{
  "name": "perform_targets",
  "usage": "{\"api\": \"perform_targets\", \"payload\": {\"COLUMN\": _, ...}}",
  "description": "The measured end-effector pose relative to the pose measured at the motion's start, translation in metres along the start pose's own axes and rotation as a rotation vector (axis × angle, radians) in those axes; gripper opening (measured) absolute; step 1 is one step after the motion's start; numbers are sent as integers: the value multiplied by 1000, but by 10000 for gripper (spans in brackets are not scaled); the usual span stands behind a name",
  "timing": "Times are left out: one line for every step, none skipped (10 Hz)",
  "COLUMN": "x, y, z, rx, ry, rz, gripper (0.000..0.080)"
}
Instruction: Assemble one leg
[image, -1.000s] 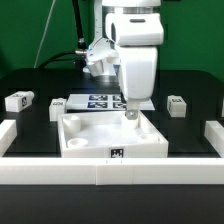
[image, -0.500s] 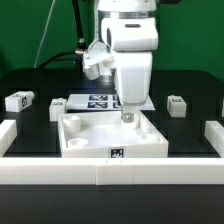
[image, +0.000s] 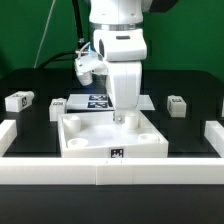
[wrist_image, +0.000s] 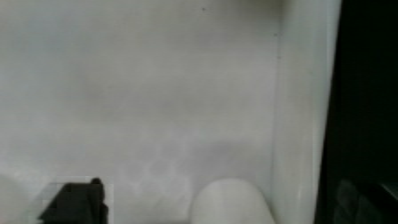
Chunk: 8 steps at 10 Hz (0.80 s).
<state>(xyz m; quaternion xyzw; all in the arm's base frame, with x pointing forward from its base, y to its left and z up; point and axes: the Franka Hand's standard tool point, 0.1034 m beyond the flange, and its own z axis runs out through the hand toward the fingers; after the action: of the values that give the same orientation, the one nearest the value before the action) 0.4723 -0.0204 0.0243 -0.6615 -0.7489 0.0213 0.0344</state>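
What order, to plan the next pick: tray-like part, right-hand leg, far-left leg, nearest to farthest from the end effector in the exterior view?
1. Tray-like part, just below the end effector.
2. Right-hand leg, exterior view's right.
3. Far-left leg, exterior view's far left.

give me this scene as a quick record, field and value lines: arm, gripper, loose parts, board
arm: above the tray-like part, wrist pointing down
gripper: low inside the tray-like part, toward its far side; open
left leg: loose on the table, at the exterior view's left
right leg: loose, at the exterior view's right
marker board: flat behind the tray-like part
wrist view: blurred white surface close up
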Motion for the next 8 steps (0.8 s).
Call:
{"api": "perform_targets", "payload": {"x": -2, "y": -4, "z": 7, "rx": 11, "ry": 5, "rz": 6, "gripper": 650}}
{"api": "perform_targets", "payload": {"x": -4, "y": -7, "z": 13, "rx": 19, "ry": 8, "rz": 12, "gripper": 650}}
{"api": "perform_targets", "payload": {"x": -8, "y": -8, "z": 14, "rx": 21, "ry": 10, "rz": 21, "gripper": 650}}
{"api": "perform_targets", "payload": {"x": -10, "y": -8, "z": 14, "rx": 21, "ry": 10, "rz": 30, "gripper": 630}}
{"api": "perform_targets", "payload": {"x": -10, "y": -8, "z": 14, "rx": 21, "ry": 10, "rz": 30, "gripper": 487}}
{"api": "perform_targets", "payload": {"x": -10, "y": -8, "z": 14, "rx": 21, "ry": 10, "rz": 30, "gripper": 487}}
{"api": "perform_targets", "payload": {"x": -10, "y": -9, "z": 14, "rx": 21, "ry": 10, "rz": 31, "gripper": 313}}
{"api": "perform_targets", "payload": {"x": -10, "y": -9, "z": 14, "rx": 21, "ry": 10, "rz": 31, "gripper": 133}}
